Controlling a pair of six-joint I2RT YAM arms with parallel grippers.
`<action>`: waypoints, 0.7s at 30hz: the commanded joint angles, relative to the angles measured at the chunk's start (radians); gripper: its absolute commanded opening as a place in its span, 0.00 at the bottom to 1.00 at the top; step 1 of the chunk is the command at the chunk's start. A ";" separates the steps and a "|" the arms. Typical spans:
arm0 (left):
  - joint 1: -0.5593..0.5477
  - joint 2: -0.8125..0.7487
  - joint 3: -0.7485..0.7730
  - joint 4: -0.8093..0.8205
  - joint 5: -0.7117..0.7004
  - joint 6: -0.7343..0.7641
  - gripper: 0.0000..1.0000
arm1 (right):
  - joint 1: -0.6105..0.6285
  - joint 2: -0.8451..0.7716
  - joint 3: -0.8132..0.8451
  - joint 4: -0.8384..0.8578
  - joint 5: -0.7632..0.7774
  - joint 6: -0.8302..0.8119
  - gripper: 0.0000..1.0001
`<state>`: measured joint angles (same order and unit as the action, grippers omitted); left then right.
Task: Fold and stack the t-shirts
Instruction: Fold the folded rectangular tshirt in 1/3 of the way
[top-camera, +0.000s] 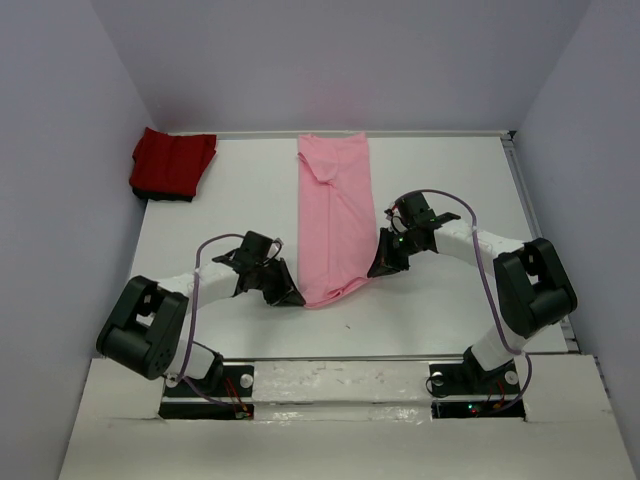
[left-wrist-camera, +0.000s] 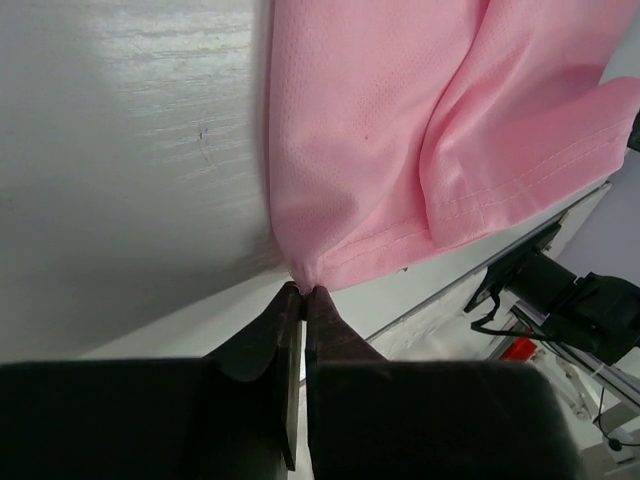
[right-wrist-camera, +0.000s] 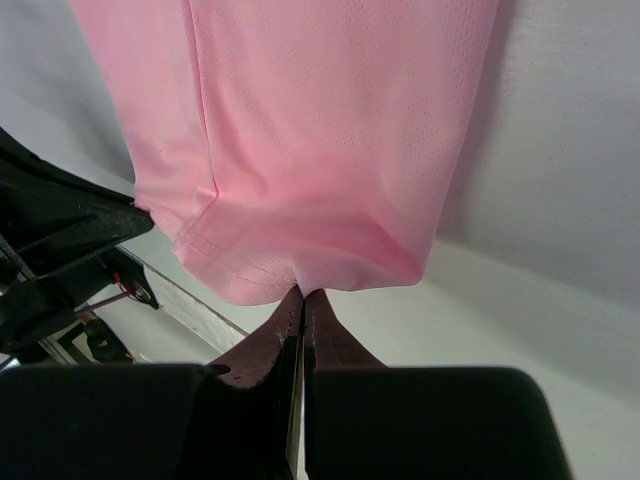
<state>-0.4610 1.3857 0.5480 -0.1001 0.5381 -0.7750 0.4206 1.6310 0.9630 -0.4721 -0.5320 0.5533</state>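
Note:
The light pink t-shirt (top-camera: 334, 215) lies folded into a long narrow strip down the middle of the table. My left gripper (top-camera: 297, 298) is shut on its near left corner, pinching the hem, as the left wrist view (left-wrist-camera: 303, 288) shows against the pink cloth (left-wrist-camera: 380, 130). My right gripper (top-camera: 375, 270) is shut on the near right edge of the hem, as the right wrist view (right-wrist-camera: 302, 291) shows under the pink cloth (right-wrist-camera: 320, 130). The deep red t-shirt (top-camera: 172, 163) lies folded at the far left corner.
Purple-grey walls (top-camera: 60, 150) enclose the white table (top-camera: 230, 200) on three sides. A raised rail (top-camera: 340, 362) runs along the near edge in front of the arm bases.

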 joint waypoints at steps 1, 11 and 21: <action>-0.010 0.018 -0.011 0.019 0.017 -0.003 0.10 | 0.012 -0.005 0.010 0.007 -0.010 -0.007 0.00; -0.011 0.010 0.026 -0.024 0.020 0.019 0.00 | 0.012 -0.005 0.020 0.003 -0.008 -0.004 0.00; -0.010 0.012 0.181 -0.174 -0.043 0.075 0.00 | -0.020 -0.037 0.052 -0.068 0.023 -0.044 0.00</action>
<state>-0.4656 1.4052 0.6636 -0.2096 0.5114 -0.7330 0.4137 1.6302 0.9695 -0.4973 -0.5297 0.5468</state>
